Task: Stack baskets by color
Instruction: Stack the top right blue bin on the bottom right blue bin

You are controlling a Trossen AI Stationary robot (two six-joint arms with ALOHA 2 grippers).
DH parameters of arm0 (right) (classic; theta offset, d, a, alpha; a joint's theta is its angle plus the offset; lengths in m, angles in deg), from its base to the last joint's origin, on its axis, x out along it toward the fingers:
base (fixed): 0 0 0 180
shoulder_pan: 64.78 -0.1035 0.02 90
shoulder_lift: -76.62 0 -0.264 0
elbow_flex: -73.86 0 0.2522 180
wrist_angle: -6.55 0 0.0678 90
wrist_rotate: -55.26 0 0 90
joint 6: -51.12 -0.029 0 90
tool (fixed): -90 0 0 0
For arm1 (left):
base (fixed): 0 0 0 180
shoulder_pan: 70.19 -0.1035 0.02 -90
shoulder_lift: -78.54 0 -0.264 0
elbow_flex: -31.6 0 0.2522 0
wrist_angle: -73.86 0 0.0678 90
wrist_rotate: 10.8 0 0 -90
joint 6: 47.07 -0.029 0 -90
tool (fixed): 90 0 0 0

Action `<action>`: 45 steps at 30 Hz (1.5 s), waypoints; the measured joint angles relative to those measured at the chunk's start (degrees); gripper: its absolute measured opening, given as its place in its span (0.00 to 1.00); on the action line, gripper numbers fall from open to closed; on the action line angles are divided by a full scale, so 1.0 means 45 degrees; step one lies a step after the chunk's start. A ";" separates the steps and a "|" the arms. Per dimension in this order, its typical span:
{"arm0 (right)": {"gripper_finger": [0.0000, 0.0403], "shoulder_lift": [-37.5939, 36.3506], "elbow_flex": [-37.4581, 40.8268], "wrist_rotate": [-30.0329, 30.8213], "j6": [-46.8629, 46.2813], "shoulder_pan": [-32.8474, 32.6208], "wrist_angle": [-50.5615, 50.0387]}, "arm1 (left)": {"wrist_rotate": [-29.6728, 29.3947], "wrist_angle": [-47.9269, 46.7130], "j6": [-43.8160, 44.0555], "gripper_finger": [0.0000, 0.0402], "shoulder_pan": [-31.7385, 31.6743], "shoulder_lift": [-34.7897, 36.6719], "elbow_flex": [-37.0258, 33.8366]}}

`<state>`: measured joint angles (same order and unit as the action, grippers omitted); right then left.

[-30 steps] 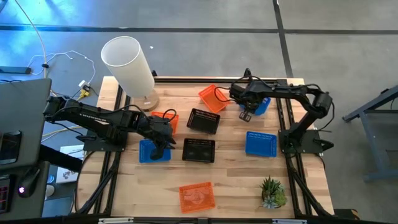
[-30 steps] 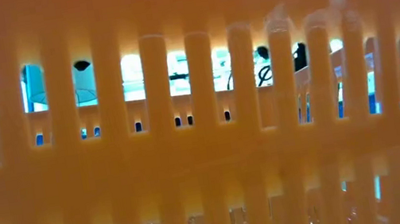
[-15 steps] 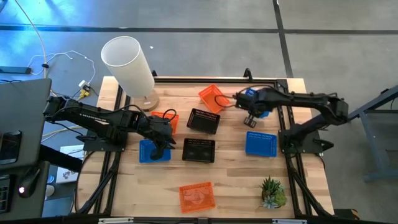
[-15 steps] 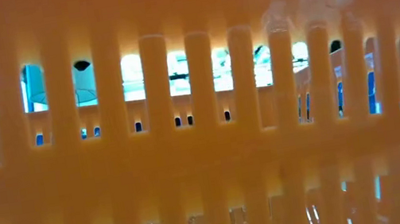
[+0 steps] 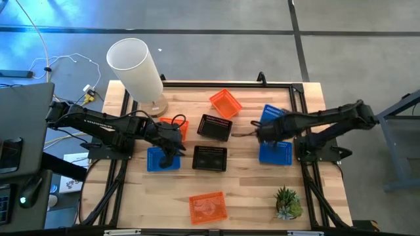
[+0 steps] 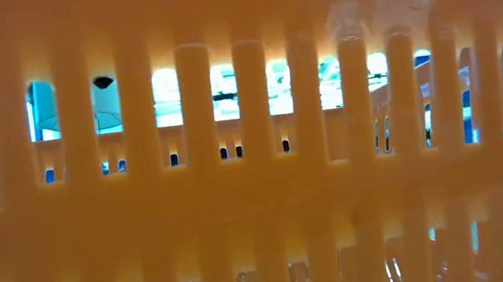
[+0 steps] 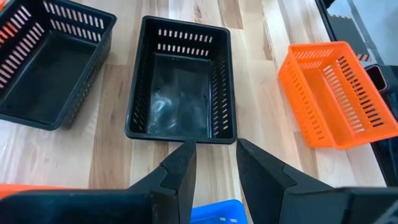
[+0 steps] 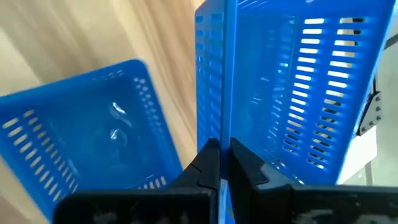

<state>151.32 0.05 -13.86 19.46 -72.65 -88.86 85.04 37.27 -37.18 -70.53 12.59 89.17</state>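
**Left gripper spread over blue basket; right gripper pinching another**

Left gripper (image 5: 168,157), fingers spread, hangs over a blue basket (image 5: 157,159) at the table's left, holding nothing. Beside it lie two black baskets (image 5: 210,157) (image 5: 214,127); an orange basket (image 5: 225,103) sits behind. Right gripper (image 8: 224,163), fingers pressed together on a wall, holds a tilted blue basket (image 8: 292,81) above a flat blue basket (image 8: 81,137).

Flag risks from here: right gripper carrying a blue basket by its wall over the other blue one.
1. The right gripper pinches only one thin mesh wall of the blue plastic basket, which hangs tilted; it could swing or slip.
2. Released tilted, it may land askew on the blue mesh basket on the table instead of nesting.
3. The left gripper hovers over another blue basket, well apart.
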 joint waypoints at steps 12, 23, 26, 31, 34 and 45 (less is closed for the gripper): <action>0.00 -0.0005 0.0000 -0.1057 -0.2308 -0.3241 -0.0383 | -0.0159 0.0000 0.0107 0.26 0.0000 0.0000 0.0000; 0.00 0.0446 -0.0031 -0.1888 -0.4208 -0.5261 -0.0438 | -0.0159 0.0000 0.0146 0.26 0.0000 0.0000 0.0000; 0.00 0.1179 -0.0399 -0.2003 -0.4220 -0.5504 -0.0706 | -0.0169 0.0000 0.0146 0.26 0.0000 0.0000 0.0000; 0.00 0.2348 -0.0885 -0.2202 -0.3871 -0.5544 -0.0947 | -0.0319 0.0005 0.0146 0.26 0.0000 0.0000 0.0000; 0.00 0.2754 -0.0899 -0.2227 -0.3841 -0.5539 -0.0867 | -0.0345 0.0005 0.0146 0.26 0.0000 0.0000 0.0000; 0.00 0.3016 -0.0903 -0.2201 -0.3507 -0.5539 0.0168 | -0.0348 0.0005 0.0146 0.26 0.0000 0.0000 0.0000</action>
<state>164.89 -4.02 -23.77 3.67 -97.57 -88.10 83.47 37.29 -36.53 -70.53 12.59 89.17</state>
